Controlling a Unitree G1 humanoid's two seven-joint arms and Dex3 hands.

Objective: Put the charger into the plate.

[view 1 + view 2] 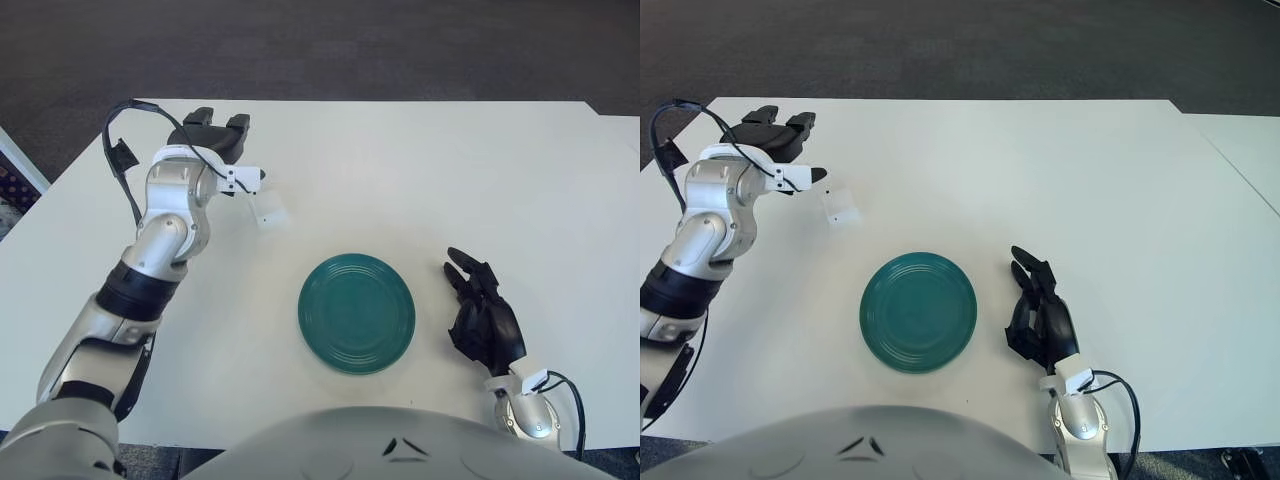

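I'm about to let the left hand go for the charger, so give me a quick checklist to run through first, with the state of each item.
1. Charger in sight, lying on the table: ok.
2. Left hand near the charger: ok, it shows just up and left of it.
3. Left hand holding the charger: not ok, no grasp yet.
4. Left fingers open for a grasp: ok.
5. Plate free to receive the charger: ok, nothing lies in it.
6. Right hand out of the way: ok, it shows right of the plate, holding nothing.
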